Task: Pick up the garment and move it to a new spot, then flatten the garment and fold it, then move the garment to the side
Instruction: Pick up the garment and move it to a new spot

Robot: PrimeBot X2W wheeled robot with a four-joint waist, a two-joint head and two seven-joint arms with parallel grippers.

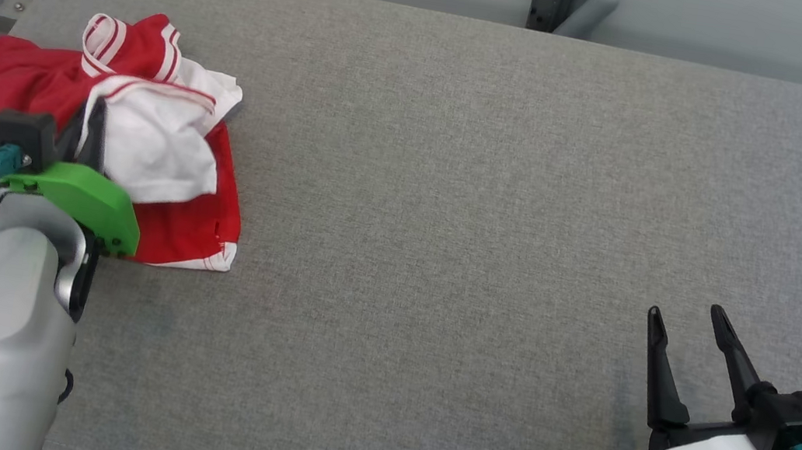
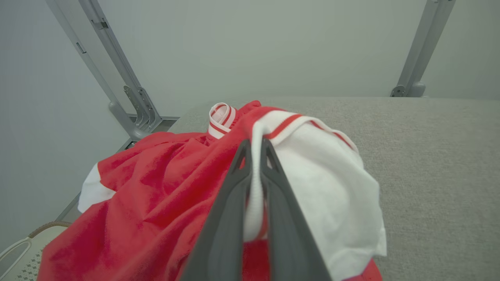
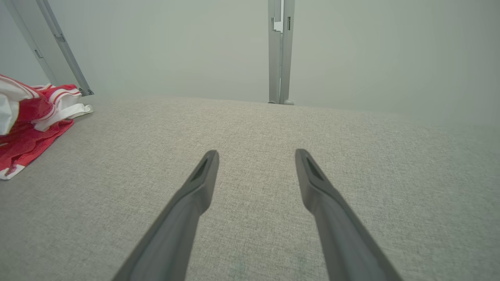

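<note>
Nearest, at the lower right of the head view, the right hand (image 1: 685, 312) hovers over bare grey fabric with its two dark fingers spread apart and nothing between them; its own wrist view shows the same gap, the right hand (image 3: 256, 153) pointing across the desk (image 3: 250, 125) toward the far edge. On the other side, the pale left forearm reaches up from the lower left corner, and the left hand (image 1: 97, 105) sits in the crumpled garment (image 1: 37, 80). In the left wrist view the left hand (image 2: 255, 143) is clamped on a white fold of the garment (image 2: 156, 187), the cloth running up between the two closed fingers and spilling to either side, red on one side and white with a red stripe on the other. The garment, red with white panels and striped trim, lies bunched near the far left corner of the desk (image 1: 453, 185), part of it hanging over the left edge; from the right wrist it shows as a heap (image 3: 27, 132) well apart from the right hand. Beyond the desk's far edge a grey metal post (image 3: 280, 50) stands against a pale wall.
</note>
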